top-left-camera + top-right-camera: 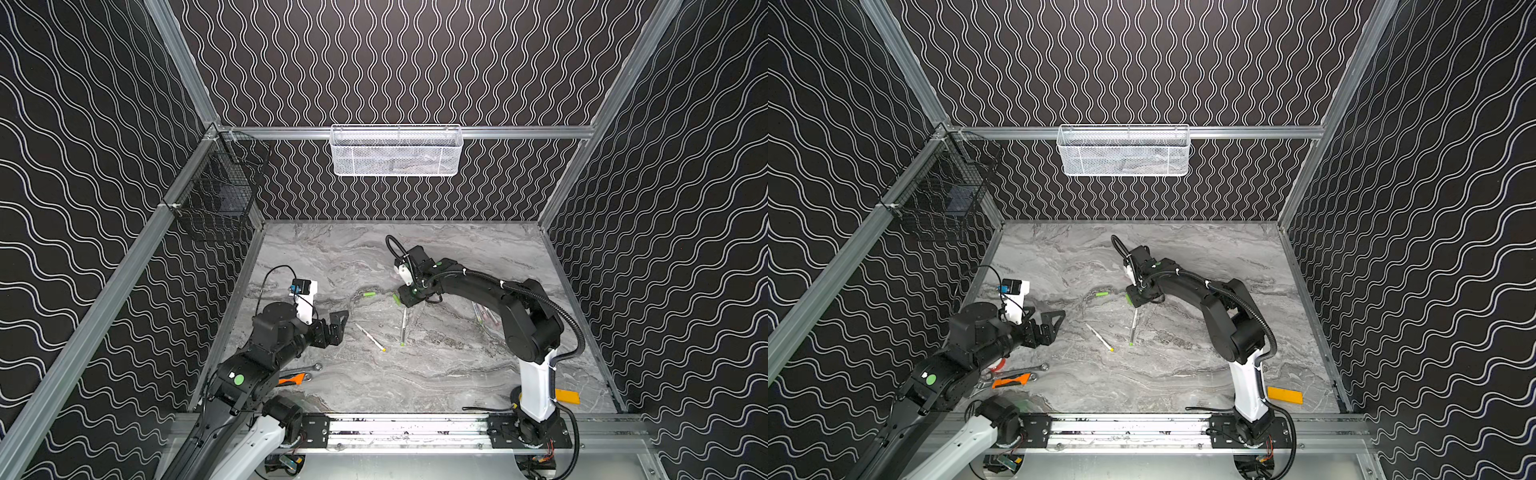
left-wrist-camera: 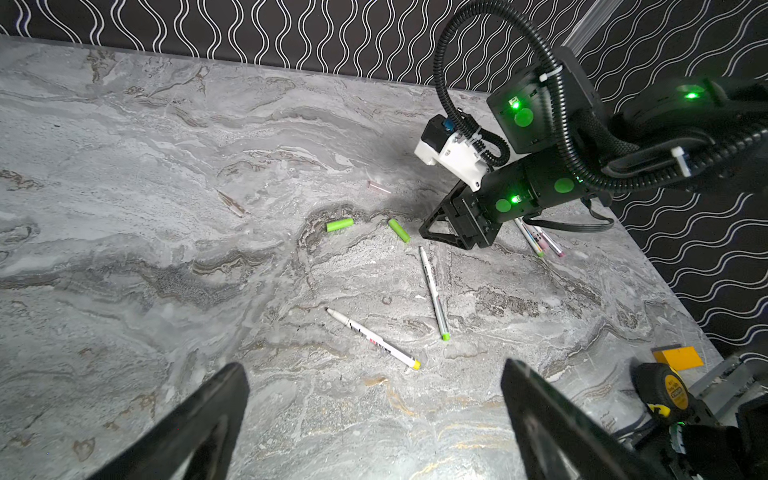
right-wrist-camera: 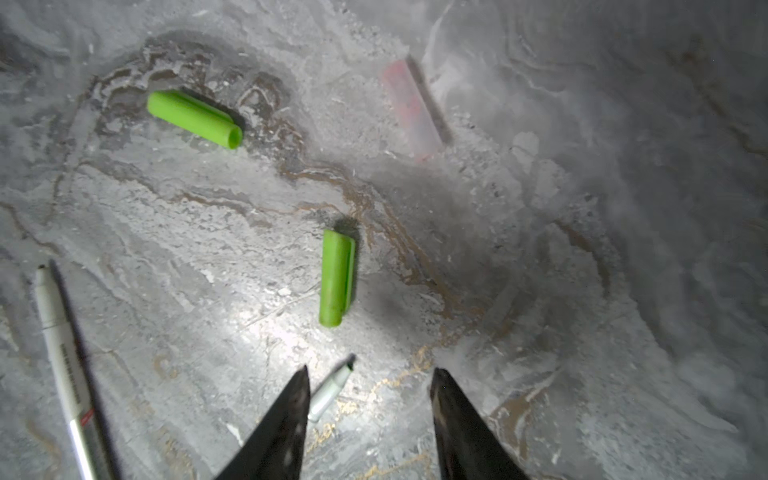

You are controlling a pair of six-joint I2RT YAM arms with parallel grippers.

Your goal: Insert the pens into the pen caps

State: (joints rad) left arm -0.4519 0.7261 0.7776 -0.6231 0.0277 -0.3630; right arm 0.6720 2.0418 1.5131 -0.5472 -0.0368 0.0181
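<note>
Two pens lie loose near the middle of the bench (image 1: 457,374): a green-ended pen (image 1: 403,328) and, to its left in both top views, a yellow-ended pen (image 1: 370,337). Both are uncapped, with their writing tips pointing toward the back wall. They do not touch, and their coloured ends lie closer together than their tips. A bundle of pens (image 1: 484,313) lies farther right, partly hidden under the right arm, so their number cannot be told.

Behind the loose pens a green cap (image 1: 369,294) lies on its side. A second green cap (image 1: 397,299) lies near it, just beside the right claw (image 3: 370,374). In the right wrist view this second green cap (image 3: 337,278) lies ahead of the gap between the fingertips, clear of both. A pale pink cap (image 3: 413,110) lies farther out and is blurred. No cap sits on a pen.

The right claw is low over the bench, its jaws partly apart and gripping nothing. The green-ended pen's tip lies on the bench just beside one finger.

The left claw (image 2: 373,365) is spread wide and empty, held on the left side and facing the pens from well apart.

A wrench (image 1: 305,369) and an orange-handled tool (image 1: 293,379) lie by the left arm. A yellow block (image 1: 567,396) lies beside the right arm's base, and a tape measure (image 2: 667,392) shows in the left wrist view. A white mesh basket (image 1: 396,151) hangs on the back wall and a black wire basket (image 1: 220,195) on the left wall.
</note>
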